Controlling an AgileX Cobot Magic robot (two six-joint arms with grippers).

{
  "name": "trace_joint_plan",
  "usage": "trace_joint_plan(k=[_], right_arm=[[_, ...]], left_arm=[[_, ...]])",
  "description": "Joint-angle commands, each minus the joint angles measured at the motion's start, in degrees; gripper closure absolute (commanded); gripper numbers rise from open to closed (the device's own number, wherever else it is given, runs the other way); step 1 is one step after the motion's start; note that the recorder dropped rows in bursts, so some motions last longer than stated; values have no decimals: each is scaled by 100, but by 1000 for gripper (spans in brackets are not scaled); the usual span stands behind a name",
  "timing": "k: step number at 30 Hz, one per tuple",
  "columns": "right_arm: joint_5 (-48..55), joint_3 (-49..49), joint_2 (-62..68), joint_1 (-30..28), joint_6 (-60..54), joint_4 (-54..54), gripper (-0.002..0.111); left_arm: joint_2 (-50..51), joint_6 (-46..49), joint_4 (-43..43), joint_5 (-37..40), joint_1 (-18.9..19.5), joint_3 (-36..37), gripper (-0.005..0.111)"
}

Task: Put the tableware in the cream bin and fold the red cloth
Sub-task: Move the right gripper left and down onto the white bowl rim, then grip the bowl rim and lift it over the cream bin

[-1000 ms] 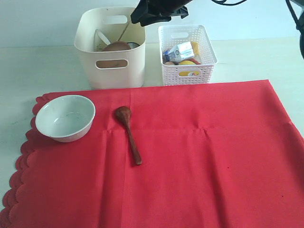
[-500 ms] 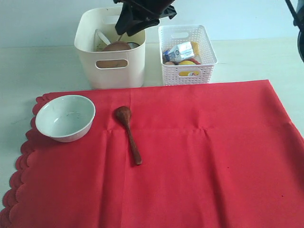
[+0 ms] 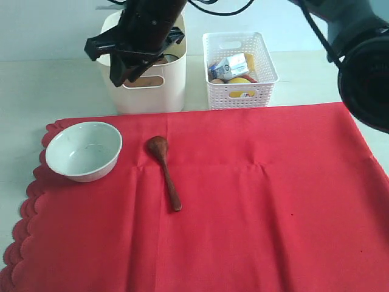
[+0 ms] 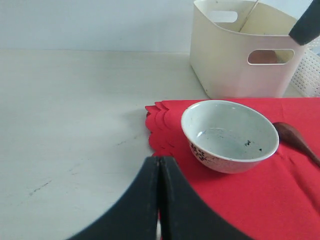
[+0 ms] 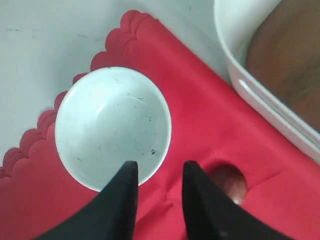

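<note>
**Right gripper** (image 3: 129, 72): jaws partly spread and holding nothing. It hangs in front of the near wall of the cream bin (image 3: 173, 91).

**Pale bowl** (image 3: 84, 150): lies nearer than this gripper and to its left. It sits on the left part of the red cloth (image 3: 255, 201), close to the scalloped edge.

**Wooden spoon** (image 3: 165, 170): lies just right of the bowl, not touching it.

**Left gripper** (image 4: 159, 165): fingers pressed together and empty. It hovers by the scalloped edge above the worktop (image 4: 75, 125), with the bowl ahead of it.

The bowl (image 3: 84, 150) is open on top. The spoon (image 3: 165, 170) lies near it; past that, the red cloth (image 3: 255, 201) is bare. Behind the bowl, the right hand (image 5: 159, 172) hangs in front of the cream bin (image 3: 152, 98).
</note>
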Motion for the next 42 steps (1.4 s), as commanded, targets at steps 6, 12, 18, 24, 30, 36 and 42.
trace_joint_plan(k=[6,12,18,24,30,36,42], right_arm=[[-20,-29,426,505,358,-507,78],[-232,-29,642,734,373,-614,77],[-492,-29,773,819,761,-1124,77],[-659,-29,838,819,1051,-1600,77],[-674,-29,1102,819,1068,-1564,77],[-689,-29,1190,819,1068,-1385,77],[-677,-29,1190,819,1068,-1385,91]], left_arm=[[-31,-34,-32,-51,-20,14,107],[-31,-34,-32,-51,-20,14,107],[-31,-34,-32,-51,-20,14,107],[-31,-34,-32,-51,-20,14,107],[-31,-34,-32,-51,-20,14,107],[-31,-34,-32,-51,-20,14,107],[-31,-34,-32,-51,-20,14,107]])
